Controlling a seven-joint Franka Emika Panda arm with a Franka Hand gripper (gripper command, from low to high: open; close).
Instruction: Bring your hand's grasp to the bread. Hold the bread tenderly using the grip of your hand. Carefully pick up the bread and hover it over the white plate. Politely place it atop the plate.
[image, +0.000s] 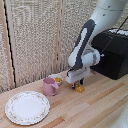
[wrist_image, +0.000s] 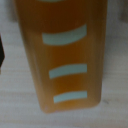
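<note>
The white plate (image: 27, 107) lies bare near the front of the wooden worktop (image: 95, 102), toward the exterior view's left. Behind it stands a pink mug (image: 49, 86); I can't see into it from here. Just behind the mug sits a small white bowl (image: 54, 77) with a rounded orange-yellow lump (image: 59, 79) at its rim.

The bread (image: 79, 89) rests on the worktop to the exterior view's right of the mug, well apart from the plate. The end effector (image: 76, 86) is down right over it, blue-tipped fingers (image: 73, 86) at its sides; they are open and do not pinch it. The wrist view is filled by the bread (wrist_image: 62, 55), orange with pale curved stripes.

Woven screens (image: 35, 35) back the worktop, and a black box (image: 114, 52) stands at the right.
</note>
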